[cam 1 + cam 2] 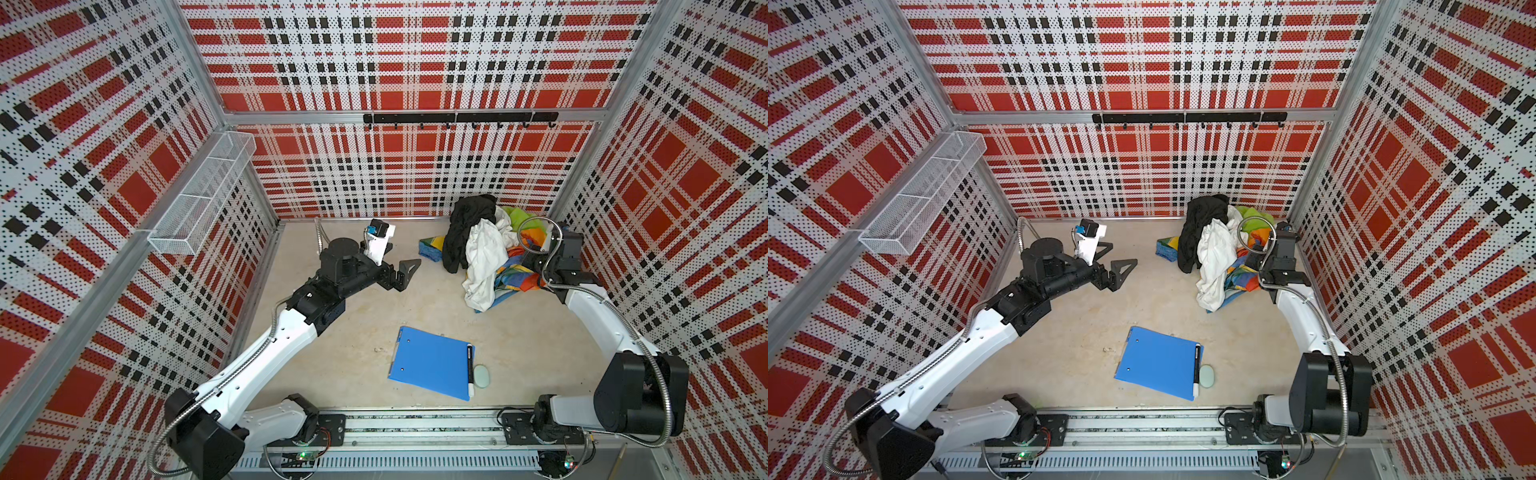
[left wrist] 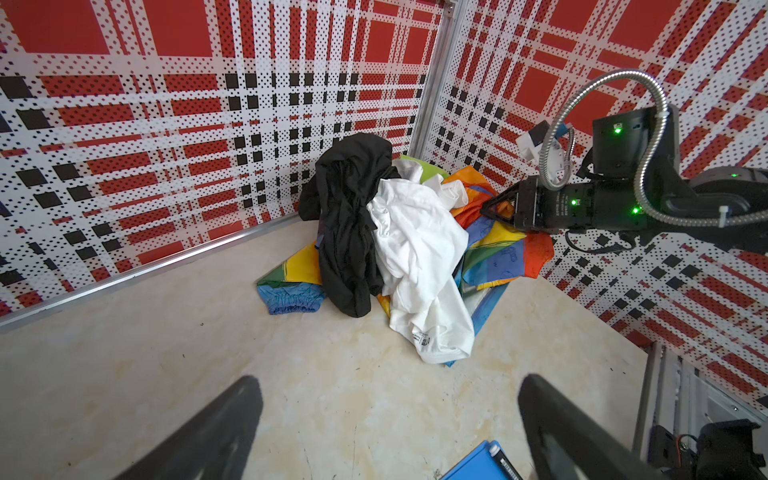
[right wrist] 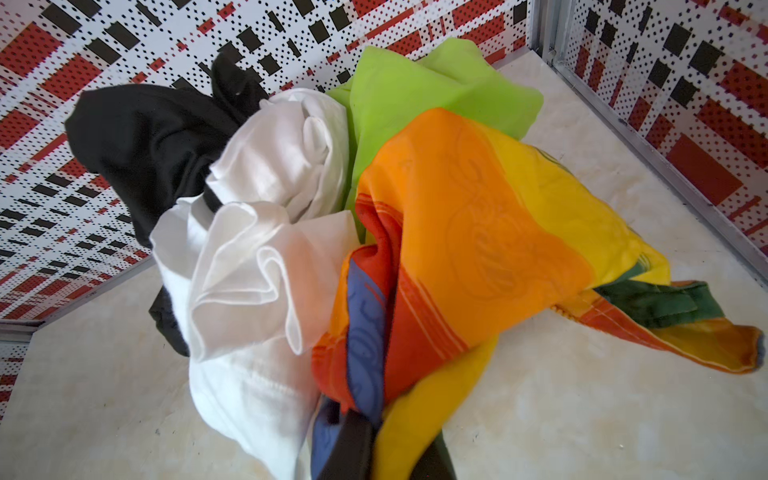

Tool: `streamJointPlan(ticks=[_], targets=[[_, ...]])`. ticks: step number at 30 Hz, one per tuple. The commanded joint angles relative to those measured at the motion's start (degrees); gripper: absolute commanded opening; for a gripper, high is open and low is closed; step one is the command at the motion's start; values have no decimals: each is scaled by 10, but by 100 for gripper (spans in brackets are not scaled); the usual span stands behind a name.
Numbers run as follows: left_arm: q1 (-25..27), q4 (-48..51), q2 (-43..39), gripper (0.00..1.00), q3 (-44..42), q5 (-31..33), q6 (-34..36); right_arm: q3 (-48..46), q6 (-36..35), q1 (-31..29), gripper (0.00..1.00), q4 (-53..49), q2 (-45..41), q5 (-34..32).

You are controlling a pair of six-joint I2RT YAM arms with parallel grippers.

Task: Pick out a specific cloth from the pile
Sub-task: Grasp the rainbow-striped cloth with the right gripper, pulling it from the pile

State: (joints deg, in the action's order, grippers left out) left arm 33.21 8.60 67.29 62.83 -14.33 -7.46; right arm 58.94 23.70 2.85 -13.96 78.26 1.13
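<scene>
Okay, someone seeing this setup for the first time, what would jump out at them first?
Probably the red plaid walls all round, then the pile of black, white, lime-green and rainbow fabrics in the far right corner, where the right gripper is shut on the cloth, the rainbow one. Next, the blue clipboard lying flat near the front, and the left gripper open over bare table, apart from the pile.

We counted one pile [image 1: 478, 291] holding four cloths: one black cloth [image 1: 465, 226], one white cloth [image 1: 484, 257], one lime-green cloth [image 3: 415, 91], one rainbow cloth [image 3: 478, 232]. Besides these we counted one blue clipboard [image 1: 428, 361], one marker [image 1: 469, 370], one pale oval disc [image 1: 482, 376] and one wire basket [image 1: 203, 195].
</scene>
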Motion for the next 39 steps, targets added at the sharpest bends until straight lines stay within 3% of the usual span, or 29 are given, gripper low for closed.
streamJointPlan(ticks=[1, 6, 13, 22, 24, 29, 39], targets=[[5, -12, 3, 99, 5, 7, -1, 27, -14, -7, 6, 53, -18, -32], [5, -2, 11, 99, 12, 14, -2, 52, -5, -10, 5, 5, -24, -138], [5, 0, 16, 100, 14, 9, -1, 82, -5, -34, 5, 17, 25, -82], [6, 3, 17, 100, 14, 12, 2, 131, -5, -133, 5, 55, 68, -146], [6, 5, 20, 99, 16, 10, 1, 156, -64, -153, 6, 59, 91, -161], [6, 7, 19, 99, 17, 10, 3, 232, -78, -195, 6, 53, 157, -199], [6, 10, 15, 98, 19, 10, 10, 272, -80, -215, 6, 45, 146, -280]])
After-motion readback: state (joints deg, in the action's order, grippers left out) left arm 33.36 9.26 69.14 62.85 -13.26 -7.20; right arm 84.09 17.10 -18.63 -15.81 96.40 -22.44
